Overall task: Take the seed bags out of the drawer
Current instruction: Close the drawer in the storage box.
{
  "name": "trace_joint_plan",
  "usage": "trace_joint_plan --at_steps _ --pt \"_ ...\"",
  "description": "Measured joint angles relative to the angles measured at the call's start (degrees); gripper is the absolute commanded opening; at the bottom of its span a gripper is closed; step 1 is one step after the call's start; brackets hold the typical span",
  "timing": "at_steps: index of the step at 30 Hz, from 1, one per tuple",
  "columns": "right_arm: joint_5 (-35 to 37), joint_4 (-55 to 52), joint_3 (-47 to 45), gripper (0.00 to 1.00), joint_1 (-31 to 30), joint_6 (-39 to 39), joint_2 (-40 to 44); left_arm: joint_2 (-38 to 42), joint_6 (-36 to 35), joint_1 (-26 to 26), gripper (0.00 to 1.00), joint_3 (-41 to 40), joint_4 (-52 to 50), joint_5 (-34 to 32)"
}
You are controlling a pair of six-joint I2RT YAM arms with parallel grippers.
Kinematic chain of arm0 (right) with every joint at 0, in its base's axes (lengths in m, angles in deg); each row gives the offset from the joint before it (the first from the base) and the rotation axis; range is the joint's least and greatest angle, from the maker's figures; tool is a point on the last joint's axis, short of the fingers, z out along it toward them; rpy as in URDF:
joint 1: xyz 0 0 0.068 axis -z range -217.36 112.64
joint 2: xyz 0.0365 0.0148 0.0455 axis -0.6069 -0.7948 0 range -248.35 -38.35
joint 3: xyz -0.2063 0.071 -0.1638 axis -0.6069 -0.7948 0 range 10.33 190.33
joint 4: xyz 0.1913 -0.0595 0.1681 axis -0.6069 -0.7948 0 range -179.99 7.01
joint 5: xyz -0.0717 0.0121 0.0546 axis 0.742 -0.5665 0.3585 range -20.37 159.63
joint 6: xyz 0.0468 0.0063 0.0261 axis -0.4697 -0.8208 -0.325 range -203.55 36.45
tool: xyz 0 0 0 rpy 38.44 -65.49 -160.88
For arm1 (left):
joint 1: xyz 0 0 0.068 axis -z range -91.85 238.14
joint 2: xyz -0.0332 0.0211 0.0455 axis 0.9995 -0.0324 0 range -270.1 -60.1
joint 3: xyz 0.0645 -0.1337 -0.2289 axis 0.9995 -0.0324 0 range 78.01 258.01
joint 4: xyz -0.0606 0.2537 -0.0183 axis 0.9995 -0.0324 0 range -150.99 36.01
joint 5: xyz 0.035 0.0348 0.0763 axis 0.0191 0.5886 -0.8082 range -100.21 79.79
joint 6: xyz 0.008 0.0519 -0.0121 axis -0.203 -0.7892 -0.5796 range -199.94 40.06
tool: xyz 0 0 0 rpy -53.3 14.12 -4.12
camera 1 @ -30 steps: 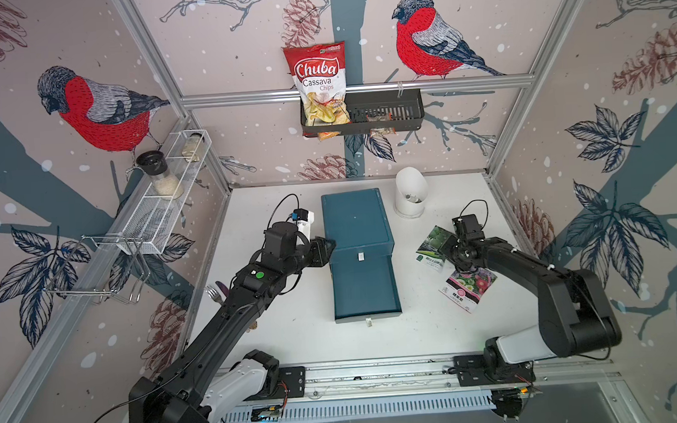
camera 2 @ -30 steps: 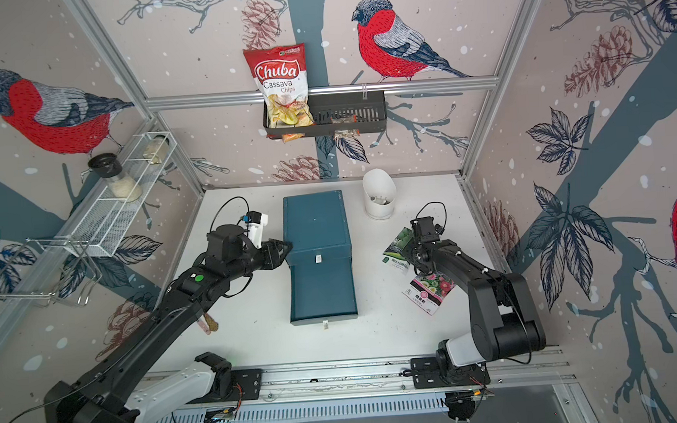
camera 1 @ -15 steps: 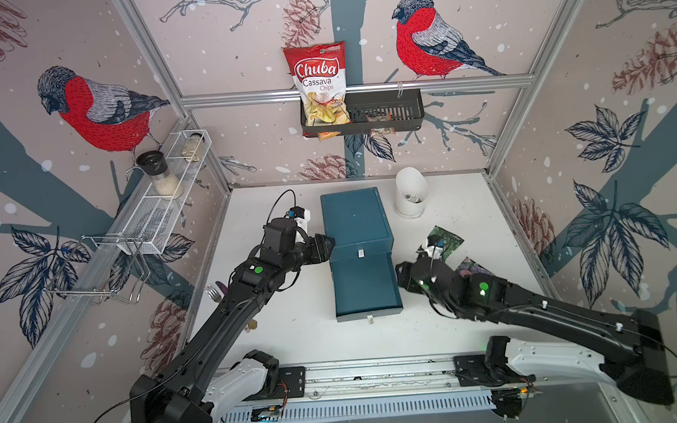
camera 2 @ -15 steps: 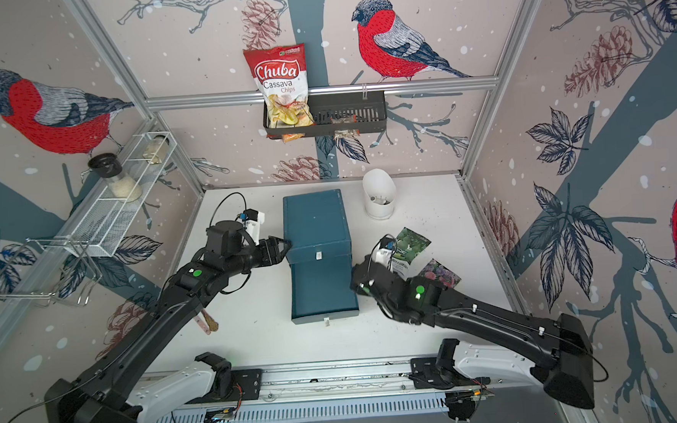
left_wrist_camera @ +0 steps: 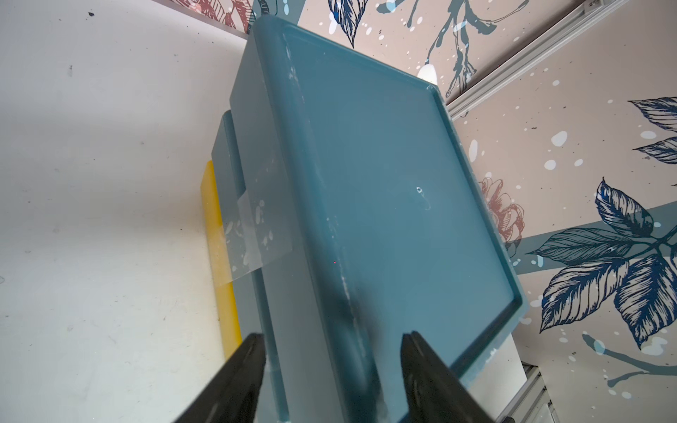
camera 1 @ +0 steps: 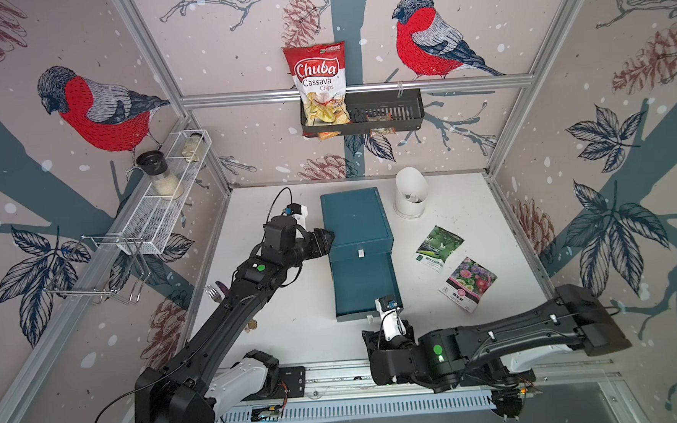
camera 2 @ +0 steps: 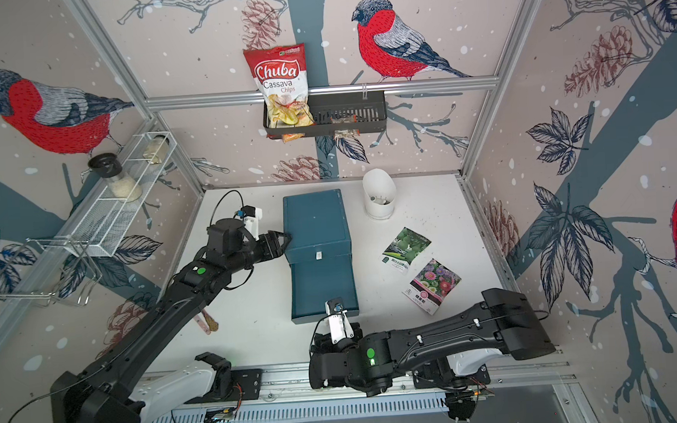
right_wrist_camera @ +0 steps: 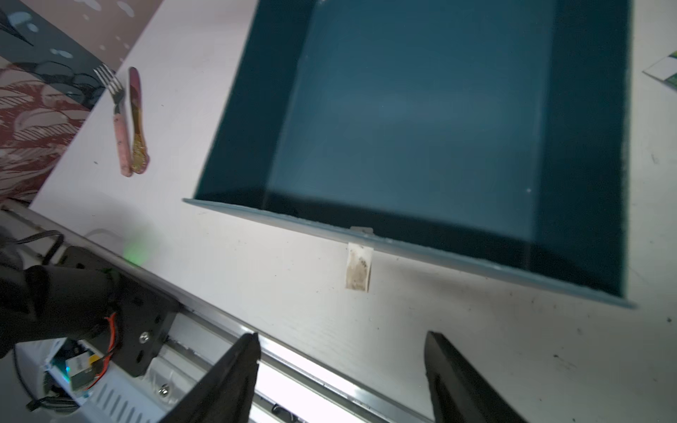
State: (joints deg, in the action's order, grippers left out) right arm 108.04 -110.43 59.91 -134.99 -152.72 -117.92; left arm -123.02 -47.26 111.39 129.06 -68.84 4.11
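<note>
Glossy green bag (camera 1: pixel 439 247) and pink bag (camera 1: pixel 468 283) lie flat, right of centre
drawer (camera 1: pixel 362 287) open; right gripper (right_wrist_camera: pixel 340 366), wide and empty, has left them for lower centre; left gripper (left_wrist_camera: pixel 331 366) gapes astride cabinet (camera 1: pixel 355 219)

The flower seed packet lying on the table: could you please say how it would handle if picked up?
The flower seed packet lies flat and thin, so it is probably floppy and light. Its glossy face suggests it may slide on the table when pushed.

The red bag (camera 1: pixel 320 87) in the wall basket (camera 1: pixel 387 112) says "Chuba Cassava Chips"; print on the green packet (camera 1: pixel 439 248) and flower packet (camera 1: pixel 468 284) is too small to read
</note>
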Motion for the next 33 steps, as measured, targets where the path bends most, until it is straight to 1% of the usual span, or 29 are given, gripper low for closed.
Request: trace_joint_plan --at_steps 4,12,14,16,19,23,29,33 --pt "-2.0 2.7 0.0 0.68 3.3 -0.2 -3.0 -0.7 -0.7 0.0 0.59 -0.6 0.5 -0.1" --pt "-4.7 5.9 0.2 0.6 7.8 0.6 -4.1 0.1 -3.0 0.0 0.52 -2.6 3.6 -0.9" --pt "-5.3 6.0 0.5 0.57 8.6 1.5 -4.3 0.3 -3.6 0.0 0.5 -3.2 4.1 -0.8" --pt "-5.8 5.9 1.0 0.52 9.6 2.0 -4.6 0.3 -4.2 0.0 0.48 -3.7 5.1 -0.6" --pt "-5.8 6.1 2.1 0.48 10.5 3.3 -4.9 0.2 -4.7 0.0 0.44 -4.3 6.0 -0.3" --pt "-5.8 6.4 3.7 0.47 11.9 5.1 -6.0 -0.1 -6.1 0.0 0.41 -4.5 7.1 0.4" --pt "-5.8 8.3 5.0 0.46 15.6 8.0 -8.2 0.5 -6.6 0.0 0.37 -4.9 7.3 0.2" --pt "-5.8 9.9 5.6 0.5 18.0 9.5 -9.4 1.3 -6.8 0.0 0.35 -5.4 7.6 -0.5"
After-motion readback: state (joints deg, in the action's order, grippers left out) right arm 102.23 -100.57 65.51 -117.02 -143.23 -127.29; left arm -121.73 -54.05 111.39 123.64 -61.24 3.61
